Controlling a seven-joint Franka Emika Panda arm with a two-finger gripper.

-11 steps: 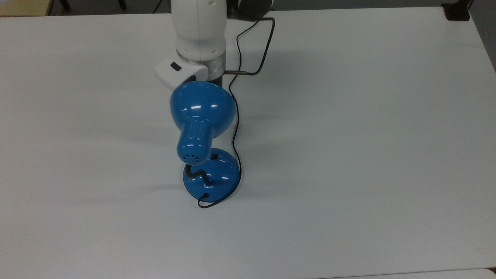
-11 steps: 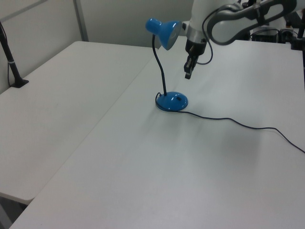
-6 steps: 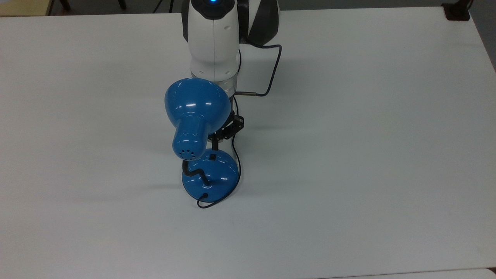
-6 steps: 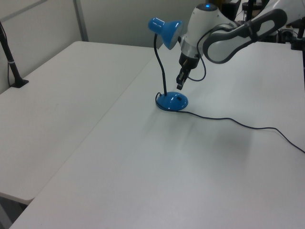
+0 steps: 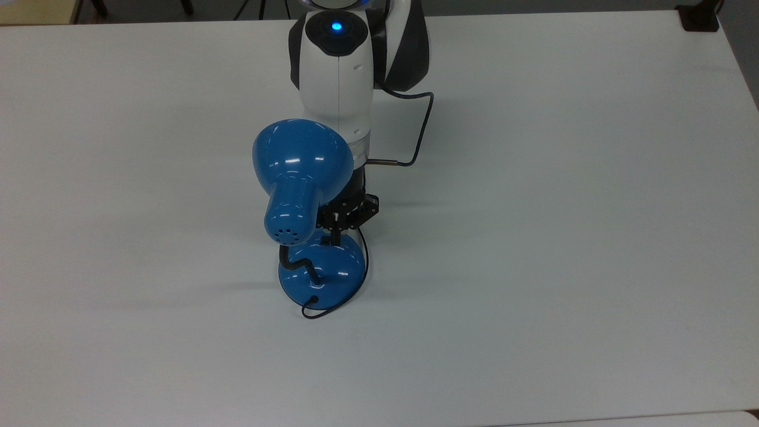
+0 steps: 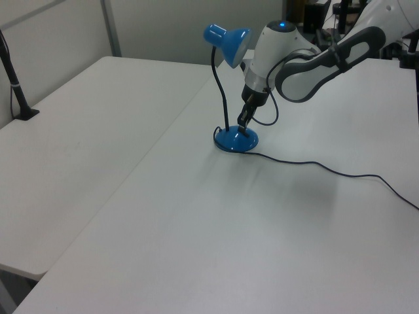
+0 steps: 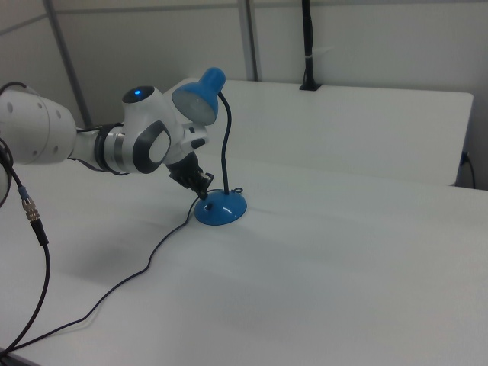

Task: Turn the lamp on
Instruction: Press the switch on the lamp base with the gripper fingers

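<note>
The lamp stands on the white table, with a glossy blue dome shade (image 5: 299,160) on a black bendy neck (image 6: 221,91) above a round blue base (image 5: 323,273). My gripper (image 5: 335,239) points down at the edge of the base nearest the arm, where the small black switch sits. Its fingers are shut together, and their tips touch or nearly touch the base. The left view has the gripper (image 6: 241,128) right on the base (image 6: 236,140). From the right view, the gripper (image 7: 205,198) meets the base (image 7: 222,209) below the shade (image 7: 200,93). No glow comes from the shade.
The lamp's thin black cord (image 6: 327,169) trails across the table (image 5: 533,237) away from the base. The arm's own cable (image 5: 418,136) loops beside the wrist. A black clamped post (image 6: 16,85) stands at the far edge of the adjoining table.
My arm has swung forward and lowered over the last second. The gripper came down from beside the shade to the base, and the shade was nudged slightly.
</note>
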